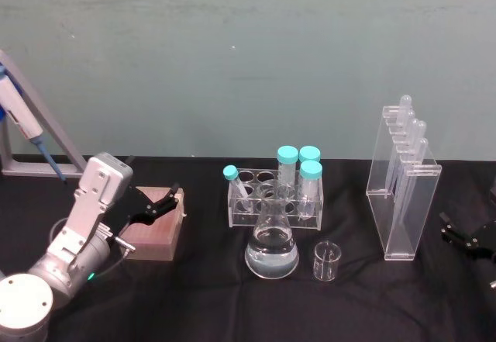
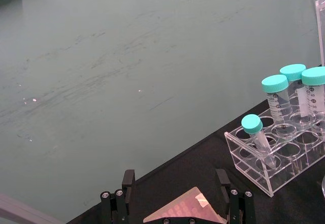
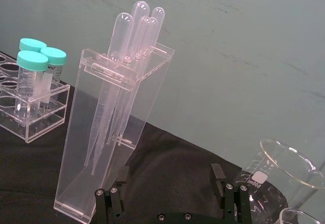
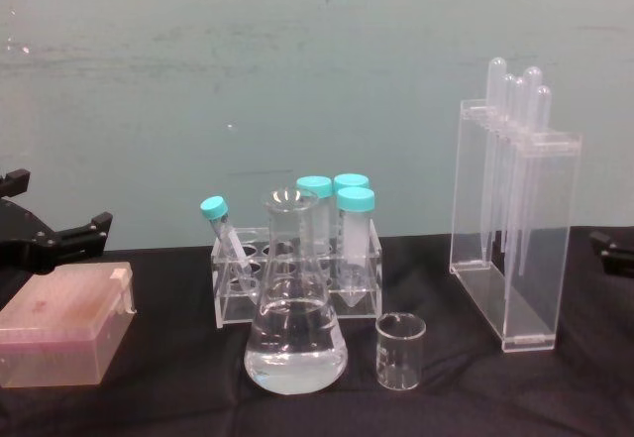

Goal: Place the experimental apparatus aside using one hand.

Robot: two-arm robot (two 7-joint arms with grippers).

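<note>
Glass and clear acrylic, all upright on the black table (image 1: 194, 303). Flask (image 1: 272, 247) with liquid stands front and centre, the small beaker (image 1: 326, 262) just beside it on the right. The pipette stand (image 1: 403, 191) is farther right, and the tube rack (image 1: 275, 201) sits close behind the flask.

All of it looks set within reach, each piece separate, probably so one arm can lift them singly.

- Right gripper (image 1: 463, 237): raised above the table's right edge, fingers (image 3: 122, 178) spread and empty. The stand is nearest, ahead of the gap, not touching.
- Left gripper (image 1: 164, 204): above the pink box (image 1: 155, 229), fingers spread, well apart from the flask.
</note>
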